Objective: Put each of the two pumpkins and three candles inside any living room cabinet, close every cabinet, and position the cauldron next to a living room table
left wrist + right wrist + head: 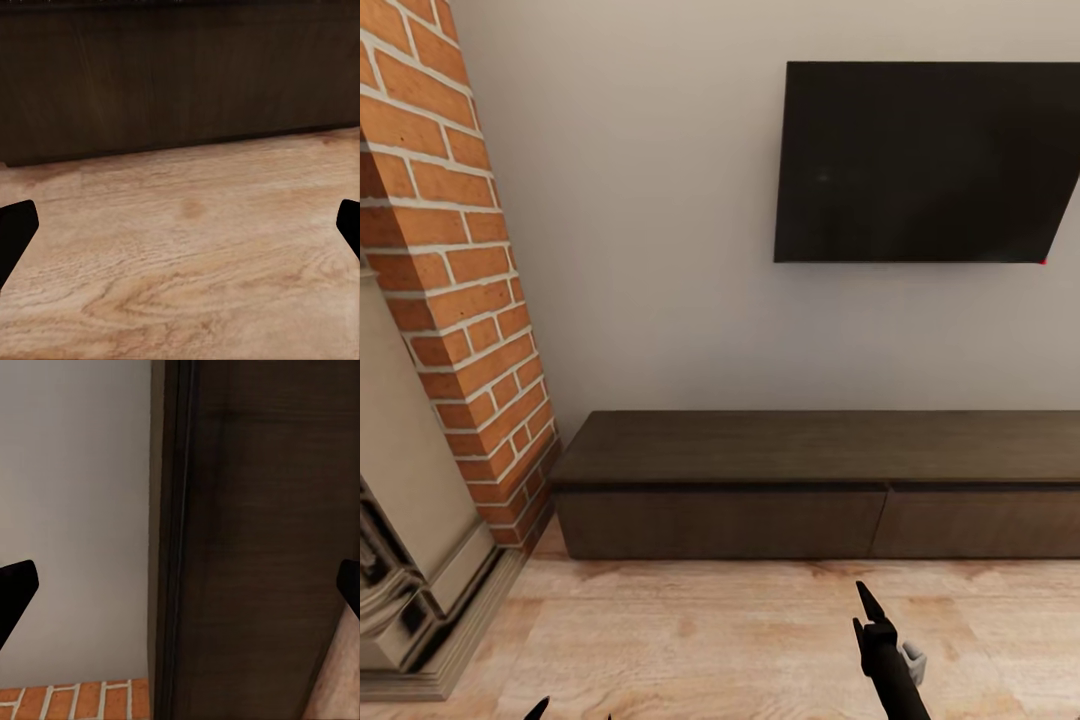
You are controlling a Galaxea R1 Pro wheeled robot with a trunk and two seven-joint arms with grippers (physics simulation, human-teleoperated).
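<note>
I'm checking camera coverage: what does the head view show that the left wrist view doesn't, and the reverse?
Head view alone: the wall-mounted dark screen, the brick fireplace, the cabinet's top and the right gripper. Left wrist view alone: the left gripper with fingertips wide apart, nothing between them. Both: the cabinet's closed front and the wood floor.

One long dark-brown cabinet (820,480), with two drawer fronts in sight, possibly more past the frame edge. One black wall screen (925,160). One brick fireplace (450,300). Two grippers: right (872,612), and left (538,708), barely a tip showing.
</note>
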